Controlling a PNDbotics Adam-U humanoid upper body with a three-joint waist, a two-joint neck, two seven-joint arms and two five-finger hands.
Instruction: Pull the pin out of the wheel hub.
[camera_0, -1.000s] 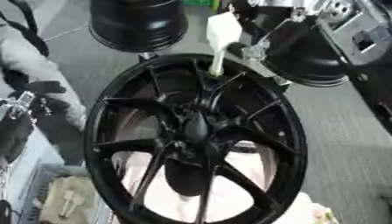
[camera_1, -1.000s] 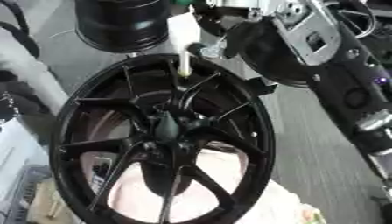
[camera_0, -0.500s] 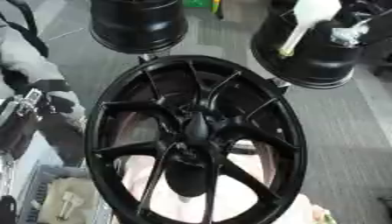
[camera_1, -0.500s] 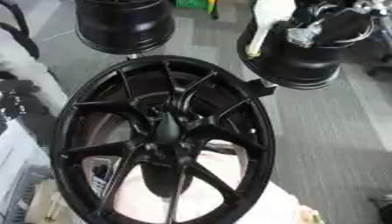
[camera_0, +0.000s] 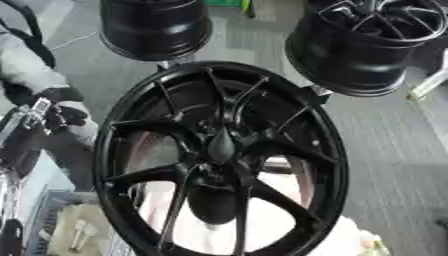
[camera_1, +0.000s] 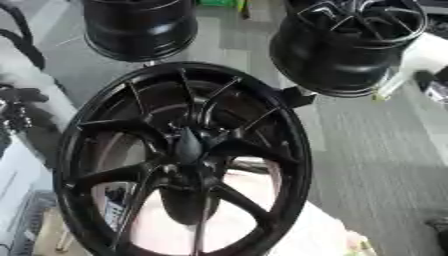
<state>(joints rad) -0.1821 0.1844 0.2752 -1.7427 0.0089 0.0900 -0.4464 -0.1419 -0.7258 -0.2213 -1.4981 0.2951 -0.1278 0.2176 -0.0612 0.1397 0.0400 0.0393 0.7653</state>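
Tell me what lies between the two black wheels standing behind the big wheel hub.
Between the left rear wheel and the right rear wheel, grey floor shows, with a green object at the top edge, in the left eye view.

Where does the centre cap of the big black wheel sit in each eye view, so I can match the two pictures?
Left eye view: the centre cap sits just left of the picture's middle, slightly below it, where the spokes meet.
Right eye view: the same cap shows further left, at about the same height.
Shared landmark: the spoked wheel lying at the upper right, above and right of the big wheel in both views.
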